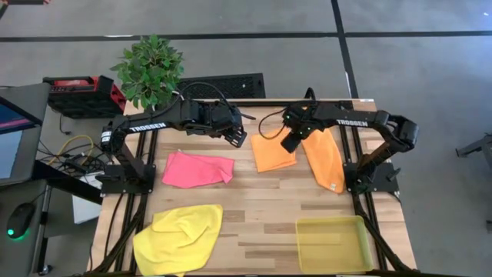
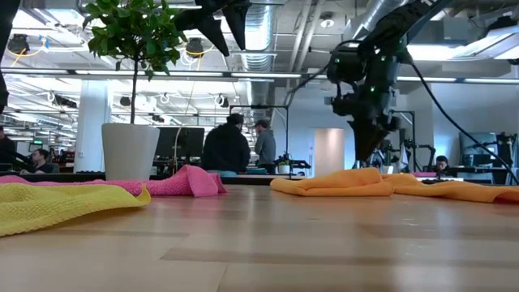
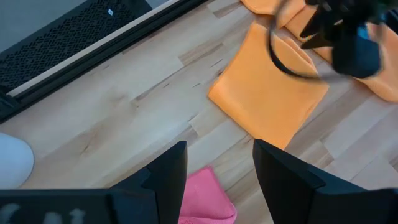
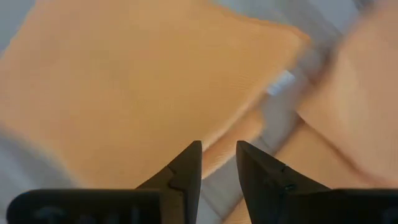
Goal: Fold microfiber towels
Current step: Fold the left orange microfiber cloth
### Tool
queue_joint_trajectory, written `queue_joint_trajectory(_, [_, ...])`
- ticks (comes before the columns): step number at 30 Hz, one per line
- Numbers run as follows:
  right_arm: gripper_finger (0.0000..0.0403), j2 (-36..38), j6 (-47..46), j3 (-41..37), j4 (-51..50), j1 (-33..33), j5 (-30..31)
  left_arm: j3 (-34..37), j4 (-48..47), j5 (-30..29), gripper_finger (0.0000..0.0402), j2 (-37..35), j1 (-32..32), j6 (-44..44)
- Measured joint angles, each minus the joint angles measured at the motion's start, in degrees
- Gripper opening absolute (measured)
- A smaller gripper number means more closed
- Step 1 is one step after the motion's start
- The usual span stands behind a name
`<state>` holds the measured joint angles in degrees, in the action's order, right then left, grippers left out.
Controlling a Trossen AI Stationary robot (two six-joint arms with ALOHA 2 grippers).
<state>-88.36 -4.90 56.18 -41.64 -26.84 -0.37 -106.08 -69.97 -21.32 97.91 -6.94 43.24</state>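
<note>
So the folded orange towel [image 1: 273,153] is sitting flat near the far edge of the table [image 1: 261,208], about the middle, and it looks like a tidy rectangle from above. My right gripper [image 1: 290,143] is hanging right over its right-hand edge, above the cloth and not touching it as far as the low view shows. The fingers [image 4: 186,169] are only a little apart, a narrow gap with nothing between them, just orange cloth filling the view underneath.

Just to the right of that one is the second orange towel [image 1: 326,159], a longer strip running toward the near side, close beside or maybe just overlapping the folded one at the far end; I can't tell which.

My left gripper [image 1: 237,138] is up off the table to the left of the folded orange towel, fingers [image 3: 168,177] partly open and empty. Past them in my left wrist view I can see bare wood and a corner of the pink towel [image 1: 197,169].

That pink one lies left of centre, a bit rumpled, well apart from the orange pair. The yellow towel [image 1: 179,238] is bunched loosely at the near left corner, hanging a bit over the edge.

Other stuff: a translucent yellow tray [image 1: 334,245] at the near right, and a potted plant [image 1: 150,69] by the far left corner. People are standing way back in the room in the low view.
</note>
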Motion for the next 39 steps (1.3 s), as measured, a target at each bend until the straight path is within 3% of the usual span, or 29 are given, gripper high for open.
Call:
queue_joint_trajectory(7, [0.0123, 0.8, 30.3, 0.0, -0.7, 7.0, -3.5, 0.0, 0.0, 0.0, 0.0176, 0.0, 0.0, -2.1])
queue_joint_trajectory(12, [0.0122, 0.2, 42.5, 0.0, -0.2, 11.2, -7.3, 0.0, 0.0, 0.0, 0.0176, 0.0, 0.0, -2.1])
queue_joint_trajectory(19, [0.0124, -2.7, 42.9, -0.2, 0.2, 14.4, -6.5, 0.0, 0.0, 0.0, 0.0176, 0.0, 0.0, -2.1])
queue_joint_trajectory(25, [0.0119, -3.9, 41.8, 2.8, -4.1, 16.0, 2.8, 0.0, 0.2, -0.1, 0.0176, 0.0, 0.0, -2.1])
queue_joint_trajectory(28, [0.0123, -3.6, 42.4, 3.4, -5.0, 17.0, 3.5, 0.0, 0.3, -0.1, 0.0176, 0.0, 0.0, -2.1])
queue_joint_trajectory(32, [0.0151, -3.5, 42.4, 3.7, -3.9, 18.6, 3.6, 0.0, 0.3, -0.1, 0.0176, 0.0, 0.0, -2.0])
queue_joint_trajectory(39, [0.0234, -5.4, 41.6, 3.7, -3.0, 20.1, 3.5, 0.0, 0.4, -0.1, 0.0176, 0.0, 0.0, -2.0])
